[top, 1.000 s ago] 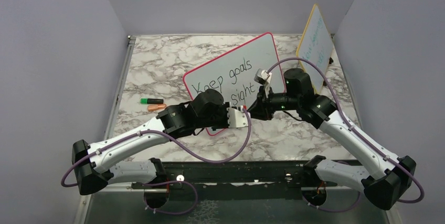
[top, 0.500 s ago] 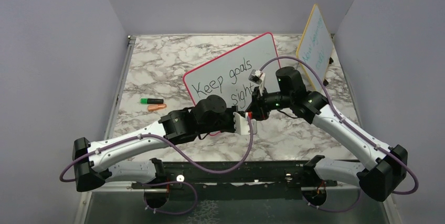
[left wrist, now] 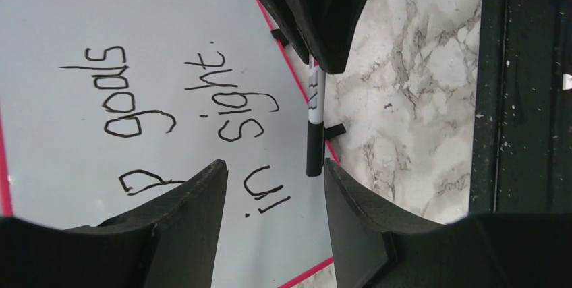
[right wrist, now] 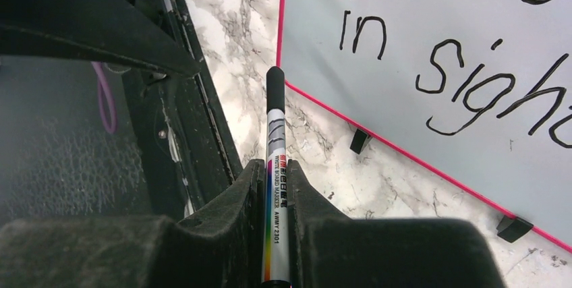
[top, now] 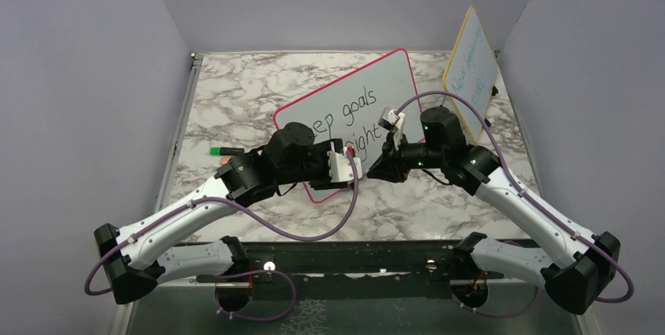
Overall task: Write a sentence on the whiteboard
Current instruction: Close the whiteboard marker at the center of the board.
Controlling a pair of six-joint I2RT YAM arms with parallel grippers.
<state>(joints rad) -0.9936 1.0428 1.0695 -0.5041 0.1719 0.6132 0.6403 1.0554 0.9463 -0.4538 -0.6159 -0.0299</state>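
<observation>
The whiteboard (top: 368, 84) stands on the desk (top: 235, 84) just beyond both sets of fingers, its sentence (left wrist: 202, 106) facing them. The right fingers (right wrist: 229, 214) pinch a marker (right wrist: 276, 160). The left fingers (left wrist: 189, 214), closed a second ago, now stand parted beside its cap.

The big white board (top: 376, 76) has round corners, a thin pink-red edge and little black feet (right wrist: 359, 141). It stands near the middle of the marble table (top: 235, 92), turned a bit sideways. Black handwritten words (top: 357, 109) on it read "goals" above "in sight.", ending in a dot. The first word is partly hidden.
</observation>
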